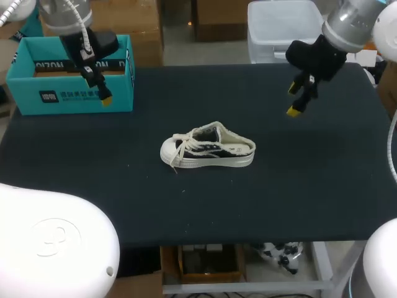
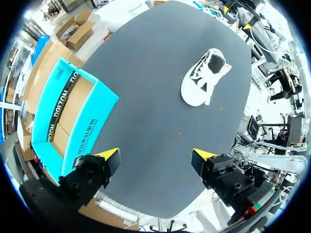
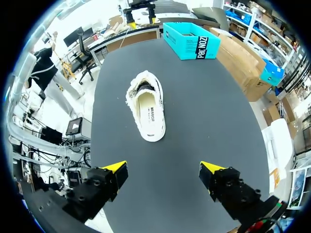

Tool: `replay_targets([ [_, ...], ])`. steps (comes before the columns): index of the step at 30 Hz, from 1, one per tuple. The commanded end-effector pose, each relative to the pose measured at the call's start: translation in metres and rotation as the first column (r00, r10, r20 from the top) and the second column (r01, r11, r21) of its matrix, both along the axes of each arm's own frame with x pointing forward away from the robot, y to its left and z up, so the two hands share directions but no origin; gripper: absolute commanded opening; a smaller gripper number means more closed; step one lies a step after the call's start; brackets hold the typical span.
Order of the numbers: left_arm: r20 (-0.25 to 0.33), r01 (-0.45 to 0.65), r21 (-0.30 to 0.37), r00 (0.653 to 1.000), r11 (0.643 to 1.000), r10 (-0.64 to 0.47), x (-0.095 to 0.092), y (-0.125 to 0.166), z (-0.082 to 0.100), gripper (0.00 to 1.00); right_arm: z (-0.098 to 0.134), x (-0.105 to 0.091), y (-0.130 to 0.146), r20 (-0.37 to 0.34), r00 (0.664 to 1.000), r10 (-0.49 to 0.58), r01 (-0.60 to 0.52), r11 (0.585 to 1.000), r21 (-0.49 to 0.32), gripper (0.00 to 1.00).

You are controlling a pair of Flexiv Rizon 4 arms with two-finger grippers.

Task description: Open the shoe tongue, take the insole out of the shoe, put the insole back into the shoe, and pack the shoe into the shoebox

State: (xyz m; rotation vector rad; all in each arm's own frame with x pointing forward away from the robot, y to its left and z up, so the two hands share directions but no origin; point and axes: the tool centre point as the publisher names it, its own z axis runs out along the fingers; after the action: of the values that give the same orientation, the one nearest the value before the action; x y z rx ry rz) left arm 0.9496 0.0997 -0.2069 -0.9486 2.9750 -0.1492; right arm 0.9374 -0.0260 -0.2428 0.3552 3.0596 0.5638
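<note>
Shoe point(image 1: 208, 149) lies alone mid-table point(image 1: 298, 186) — bare cloth on every side of it, so I can come in from either flank or from above. The one upright obstacle is the shoebox point(image 1: 68, 74), far left corner, top open. My left gripper point(image 2: 156, 158) hangs close by its front wall, fingers spread. My right gripper point(image 3: 164, 169) hovers far right, fingers apart, over bare cloth — well apart from the shoe.

Lighting: even, diffuse, from overhead. The dark surface point(image 1: 298, 186) reads matte and dim in the head view, lighter grey in both wrist views. The white shoe point(image 1: 208, 149) casts only a faint, soft shadow (close under its sole).
</note>
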Motion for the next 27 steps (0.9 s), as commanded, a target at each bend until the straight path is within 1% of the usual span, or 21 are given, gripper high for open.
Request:
replay_targets([
  [1,0.007,-0.002,-0.001,1.000,1.000,0.002,-0.002,0.000,0.000,1.00,-0.001,-0.004,-0.002,0.030,0.999,-0.011,0.011,1.000,-0.001,1.00],
  [8,0.007,-0.002,-0.001,1.000,1.000,0.002,-0.002,0.000,0.000,1.00,-0.001,-0.004,-0.002,0.030,0.999,-0.011,0.011,1.000,-0.001,1.00],
  [9,0.007,-0.002,-0.001,1.000,1.000,0.002,-0.002,0.000,0.000,1.00,-0.002,0.001,0.004,0.009,1.000,-0.028,0.028,1.000,0.012,1.00],
  [10,0.020,-0.065,0.014,0.998,0.998,0.065,-0.006,-0.005,-0.003,1.00,-0.004,0.004,0.010,0.011,0.999,-0.047,0.047,0.999,0.017,1.00],
  [11,0.023,-0.088,0.012,0.996,0.996,0.088,-0.010,-0.008,-0.005,1.00,-0.009,0.006,0.019,0.001,1.000,-0.032,0.032,0.999,0.029,1.00],
  [12,0.022,-0.125,0.019,0.992,0.992,0.124,-0.014,-0.011,-0.008,1.00,-0.014,0.007,0.026,-0.018,0.999,-0.038,0.038,0.999,0.010,1.00],
  [13,-0.001,-0.166,0.008,0.986,0.986,0.166,-0.016,-0.014,-0.010,1.00,-0.019,0.008,0.033,-0.029,0.999,-0.043,0.043,0.999,0.019,1.00],
  [14,0.010,-0.167,0.003,0.986,0.986,0.167,-0.020,-0.017,-0.012,1.00,-0.023,0.007,0.039,-0.028,0.999,-0.034,0.035,0.999,0.036,1.00],
  [15,0.020,-0.224,0.010,0.975,0.975,0.223,-0.023,-0.020,-0.015,1.00,-0.026,0.005,0.044,-0.028,0.999,-0.045,0.047,0.997,0.054,1.00],
  [16,0.008,-0.240,0.008,0.971,0.971,0.240,-0.025,-0.022,-0.016,1.00,-0.030,0.003,0.049,-0.027,0.998,-0.050,0.052,0.997,0.054,1.00],
  [17,0.016,-0.244,0.004,0.970,0.970,0.243,-0.028,-0.025,-0.017,1.00,-0.033,0.000,0.055,-0.023,0.999,-0.043,0.044,0.997,0.062,1.00],
  [18,0.027,-0.292,0.008,0.956,0.956,0.292,-0.030,-0.027,-0.018,1.00,-0.036,-0.003,0.059,-0.013,0.999,-0.046,0.047,0.996,0.079,1.00],
  [20,0.033,-0.286,0.006,0.958,0.958,0.286,-0.037,-0.033,-0.021,1.00,-0.042,-0.009,0.068,0.002,0.999,-0.046,0.046,0.995,0.092,1.00],
  [22,0.056,-0.325,0.013,0.945,0.946,0.324,-0.042,-0.040,-0.023,1.00,-0.051,-0.015,0.074,0.012,0.999,-0.038,0.036,0.992,0.121,1.00],
  [24,0.042,-0.328,0.004,0.944,0.945,0.327,-0.045,-0.047,-0.025,1.00,-0.061,-0.020,0.079,0.014,0.999,-0.035,0.033,0.989,0.148,1.00],
  [26,0.063,-0.356,0.001,0.933,0.934,0.355,-0.047,-0.054,-0.026,1.00,-0.070,-0.026,0.081,0.014,0.999,-0.051,0.048,0.983,0.178,1.00],
  [27,0.057,-0.354,0.000,0.934,0.935,0.354,-0.048,-0.057,-0.027,1.00,-0.075,-0.029,0.083,0.014,0.998,-0.055,0.051,0.981,0.189,1.00],
])
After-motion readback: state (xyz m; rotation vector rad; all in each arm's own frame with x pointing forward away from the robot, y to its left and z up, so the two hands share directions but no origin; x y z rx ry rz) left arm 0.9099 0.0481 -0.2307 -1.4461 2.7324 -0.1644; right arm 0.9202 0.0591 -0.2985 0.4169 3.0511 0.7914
